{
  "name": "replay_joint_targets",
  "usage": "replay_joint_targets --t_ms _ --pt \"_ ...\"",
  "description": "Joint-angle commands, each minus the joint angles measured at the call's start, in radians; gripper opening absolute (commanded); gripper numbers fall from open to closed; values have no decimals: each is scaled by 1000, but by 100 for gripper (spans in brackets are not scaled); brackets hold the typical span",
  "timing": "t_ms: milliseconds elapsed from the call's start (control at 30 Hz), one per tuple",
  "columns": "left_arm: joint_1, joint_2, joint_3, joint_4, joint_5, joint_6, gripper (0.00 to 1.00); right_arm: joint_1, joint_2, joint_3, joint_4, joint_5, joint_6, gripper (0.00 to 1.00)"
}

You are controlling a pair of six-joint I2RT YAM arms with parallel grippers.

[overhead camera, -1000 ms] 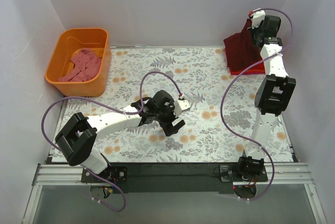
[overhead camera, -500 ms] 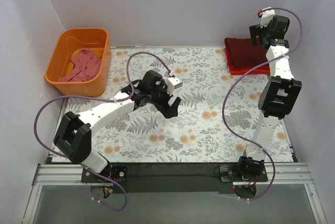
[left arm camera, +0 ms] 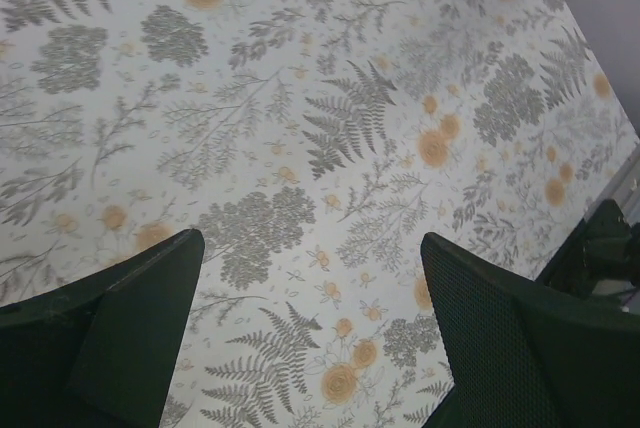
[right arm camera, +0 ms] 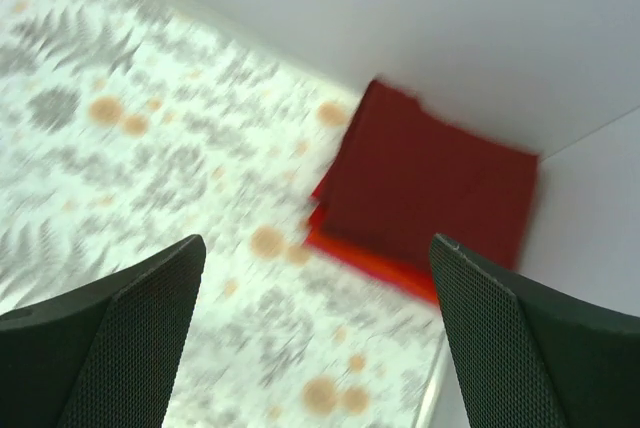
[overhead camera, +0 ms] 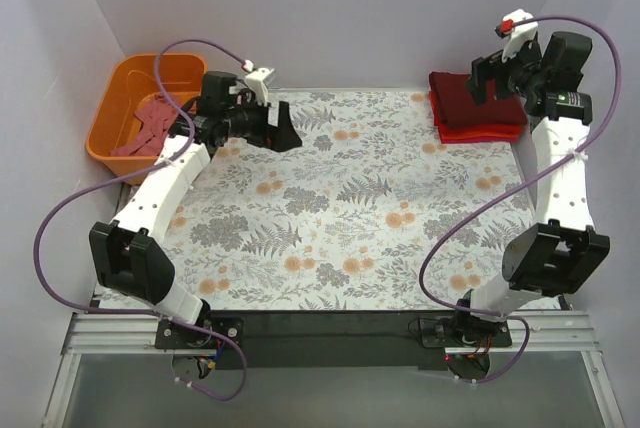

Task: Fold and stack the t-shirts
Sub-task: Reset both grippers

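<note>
A folded dark maroon t-shirt lies on top of folded bright red t-shirts at the table's back right corner. My right gripper hovers well above this stack, open and empty. The right wrist view shows the maroon shirt with a red edge under it, beyond the right gripper. A crumpled dusty pink t-shirt lies in the orange tub. My left gripper is open at the back left, just right of the tub. In its wrist view the left gripper has only tablecloth between its fingers.
The orange plastic tub stands at the back left corner. A floral cloth covers the table. White walls close in the back and both sides. Purple cables loop off both arms.
My right gripper opened and let go of the maroon t-shirt, which now lies flat on the stack, then drew up and right. My left arm swung from the table's middle to beside the tub.
</note>
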Motion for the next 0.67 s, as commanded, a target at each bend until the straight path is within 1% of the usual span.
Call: replay_joint_targets --t_ms 0,33,67,133,167,200,267,300,400,533,633 --pt "57 16 42 -99 -17 -28 90 -1 -66 -137 -217 -71 -8 98" --pt "76 19 38 -113 -70 -25 90 1 -95 -184 -228 -74 -19 99" --pt "85 24 22 -139 -89 -22 90 1 -153 -285 -238 -83 -28 98" --pt "111 15 -10 -163 -103 4 90 1 -212 -376 -260 -95 -35 98" --pt "117 1 -42 -154 -103 6 90 4 -264 -477 -261 -97 -39 98" --pt "125 -46 -115 -141 -92 6 90 2 -290 -522 -263 -91 -45 99" --pt "128 -90 -192 -105 -92 18 90 4 -361 -611 -264 -83 -71 98" --pt "128 -110 -249 -98 -92 20 90 5 -382 -684 -264 -74 -79 98" --pt "128 -151 -315 -91 -132 14 90 5 -447 -776 -263 -69 -93 98" --pt "128 -231 -428 -67 -150 9 90 4 -484 -813 -263 -60 -71 98" --pt "128 -251 -427 -79 -166 -2 90 4 -499 -820 -260 -68 -64 98"
